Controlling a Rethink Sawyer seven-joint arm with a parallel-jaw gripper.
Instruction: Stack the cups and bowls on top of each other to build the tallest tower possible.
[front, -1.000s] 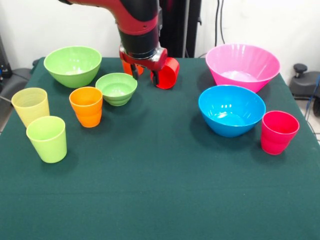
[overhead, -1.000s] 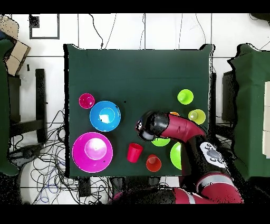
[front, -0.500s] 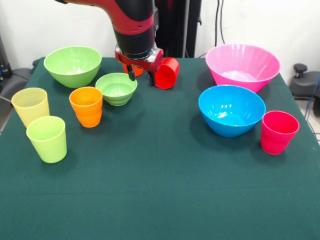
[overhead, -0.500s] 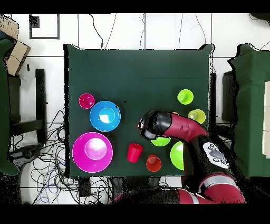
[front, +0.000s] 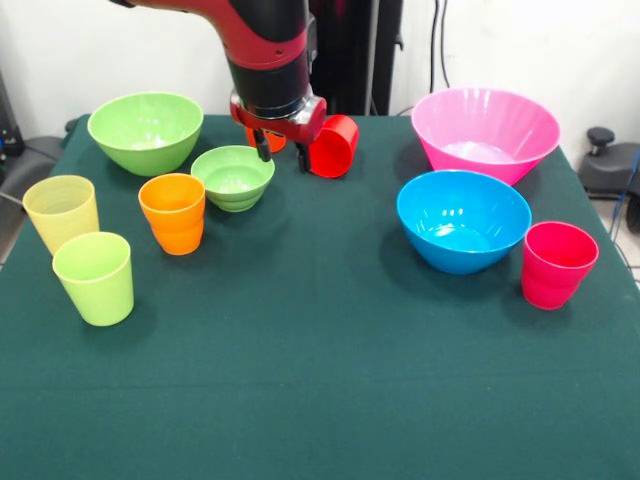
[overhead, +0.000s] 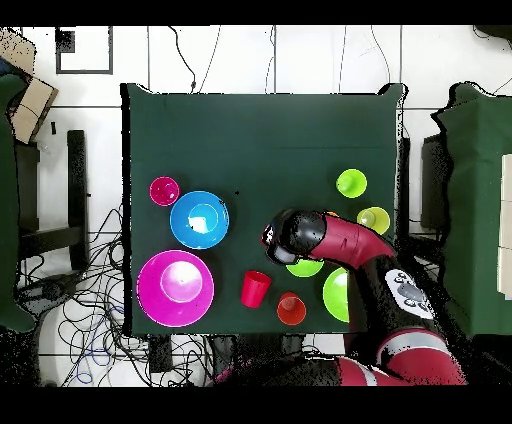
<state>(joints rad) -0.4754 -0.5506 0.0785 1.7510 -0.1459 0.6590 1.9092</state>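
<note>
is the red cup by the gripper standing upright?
No. In the front view the red cup lies tipped on its side on the table, its open mouth facing the camera.

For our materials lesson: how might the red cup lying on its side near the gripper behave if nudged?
The red cup lies on its side, so it would probably roll, curving because it tapers. It looks like thin plastic, likely light and easily knocked.

The arm (overhead: 345, 245) reaches over the small green bowl (overhead: 305, 267), near the red cup.
</note>
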